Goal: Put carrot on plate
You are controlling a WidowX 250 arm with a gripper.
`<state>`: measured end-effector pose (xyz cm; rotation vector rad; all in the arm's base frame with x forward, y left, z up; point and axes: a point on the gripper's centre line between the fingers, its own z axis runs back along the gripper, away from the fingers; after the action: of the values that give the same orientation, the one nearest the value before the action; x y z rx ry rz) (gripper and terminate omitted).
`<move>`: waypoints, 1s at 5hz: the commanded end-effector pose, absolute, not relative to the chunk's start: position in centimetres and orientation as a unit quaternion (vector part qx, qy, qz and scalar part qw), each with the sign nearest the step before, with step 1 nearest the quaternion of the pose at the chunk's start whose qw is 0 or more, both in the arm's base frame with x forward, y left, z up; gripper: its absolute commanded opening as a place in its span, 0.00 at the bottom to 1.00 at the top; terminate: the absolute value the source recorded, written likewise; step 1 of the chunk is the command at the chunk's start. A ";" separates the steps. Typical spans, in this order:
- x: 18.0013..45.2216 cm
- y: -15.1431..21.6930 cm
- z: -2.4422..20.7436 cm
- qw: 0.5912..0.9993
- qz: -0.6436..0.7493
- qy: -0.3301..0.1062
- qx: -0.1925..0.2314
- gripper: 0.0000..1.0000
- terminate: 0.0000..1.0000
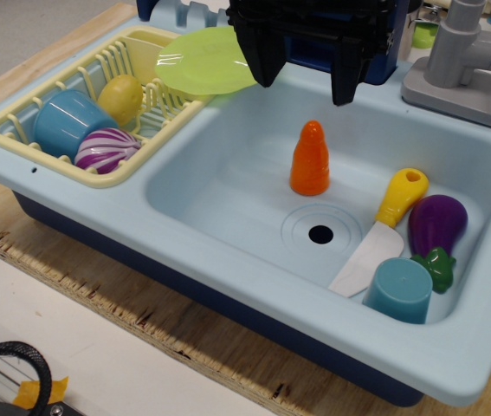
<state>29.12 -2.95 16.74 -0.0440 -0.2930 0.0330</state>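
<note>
Black cable (pixel 11 360) in foreground; beyond, the black open-jawed gripper (pixel 301 74) hovers empty above the upright orange plastic toy carrot (pixel 310 159) in the pale-blue sink (pixel 228 186), apparently pre-grasp, so descent and closure precede transfer to the lime-green round plate (pixel 202 61).

Black gripper (pixel 303 76) at top, jaws spread apart, pointing down

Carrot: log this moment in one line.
carrot: upright in sink, free | plate: on rack edge | gripper: above carrot, jaws open
</note>
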 end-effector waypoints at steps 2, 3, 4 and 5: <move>29.7 -3.4 15.3 0.988 0.002 -0.150 -0.030 1.00 0.00; 30.2 -3.7 14.7 0.989 -0.002 -0.147 -0.035 1.00 0.00; 30.8 -3.6 13.6 0.988 -0.010 -0.143 -0.048 1.00 0.00; 31.1 -3.3 13.0 0.989 -0.007 -0.141 -0.043 1.00 0.00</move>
<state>30.95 -3.24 11.71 -0.0692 -0.2372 -0.0113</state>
